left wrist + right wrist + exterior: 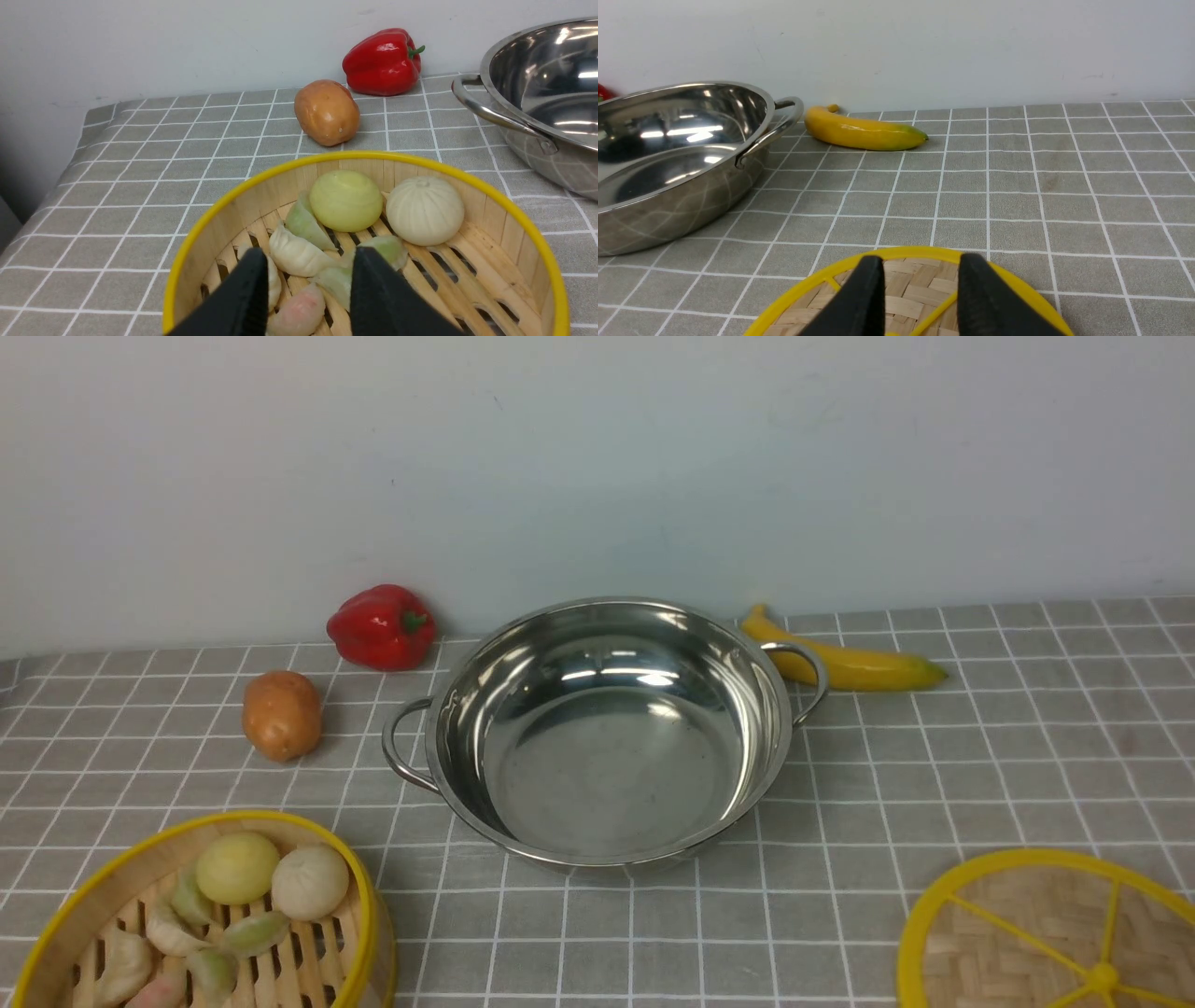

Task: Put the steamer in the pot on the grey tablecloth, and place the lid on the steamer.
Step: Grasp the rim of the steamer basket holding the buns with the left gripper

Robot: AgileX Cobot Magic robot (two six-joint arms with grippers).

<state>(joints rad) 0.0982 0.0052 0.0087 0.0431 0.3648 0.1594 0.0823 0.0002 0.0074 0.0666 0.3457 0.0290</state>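
The empty steel pot (607, 737) stands mid-cloth on the grey tablecloth (980, 747); it also shows in the left wrist view (551, 93) and in the right wrist view (677, 158). The steamer (201, 919) with toy buns and dumplings sits at the front left. My left gripper (308, 261) hangs open above the steamer (467, 261), holding nothing. The lid (1055, 933) lies flat at the front right. My right gripper (920, 268) hangs open above the lid (920, 289), holding nothing. Neither gripper shows in the front view.
A red bell pepper (381, 627) and a potato (281, 715) lie left of the pot near the wall. A banana (845, 663) lies behind the pot's right handle. The cloth's left edge (79, 140) drops off beside the steamer.
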